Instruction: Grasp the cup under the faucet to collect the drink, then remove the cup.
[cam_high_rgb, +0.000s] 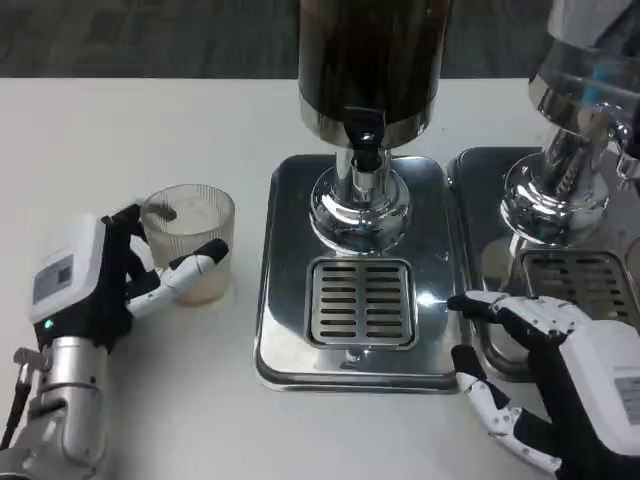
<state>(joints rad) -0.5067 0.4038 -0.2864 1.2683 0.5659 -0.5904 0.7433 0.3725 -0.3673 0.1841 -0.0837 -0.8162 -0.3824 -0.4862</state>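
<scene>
Bare table (150, 130) lies open left of the dispenser (365, 90). Over the drip grate (361, 300) the space under the faucet (366, 150) is free. Right hand (545, 375) crowds the tray's (285, 260) right edge; second dispenser (575, 150) blocks farther right.

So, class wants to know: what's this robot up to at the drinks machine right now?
The left hand grips a clear ribbed cup on the white table, left of the drink dispenser. The cup is not yet under the faucet, so the drip grate is bare. The right hand waits open beside the tray.
</scene>
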